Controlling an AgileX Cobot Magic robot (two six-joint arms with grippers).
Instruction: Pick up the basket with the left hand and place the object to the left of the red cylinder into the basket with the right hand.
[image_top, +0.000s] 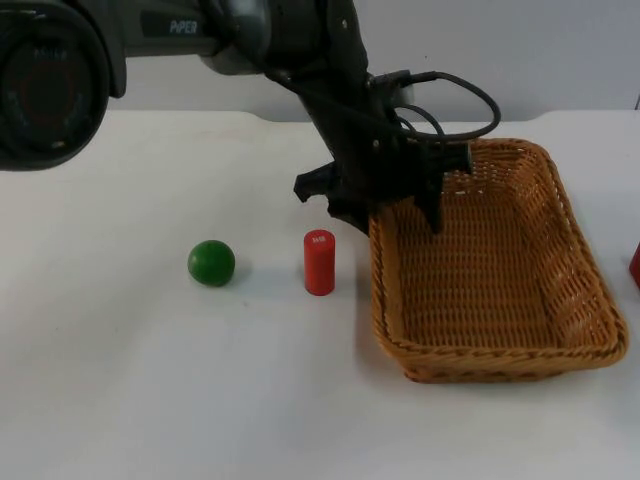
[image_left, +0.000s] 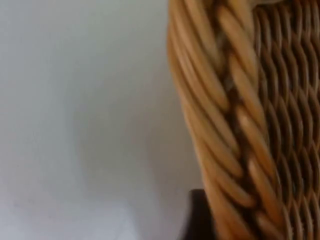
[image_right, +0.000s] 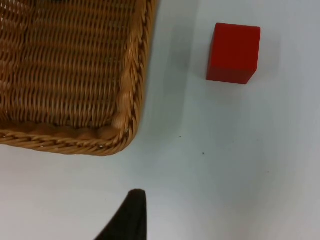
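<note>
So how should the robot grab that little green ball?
Probably from straight above, with one finger on each side of the green ball at its widest part. It is round and would likely roll if pushed from one side. It sits alone on the white table, apart from the red cylinder, so there is room for fingers on both sides.

You have bright, even light on the white table (image_top: 120, 380), and it comes from above. The left gripper (image_top: 393, 205) drops a soft grey shadow on the table right under itself, beside the wicker basket's (image_top: 385, 290) rim. Away from that gripper, the red cylinder (image_top: 319, 262) and the green ball (image_top: 211, 262) have only small, pale shadows at their feet. In the left wrist view the table darkens next to the rim (image_left: 220, 125). In the right wrist view the red cube (image_right: 233, 52) has a faint shadow beside it.
</note>
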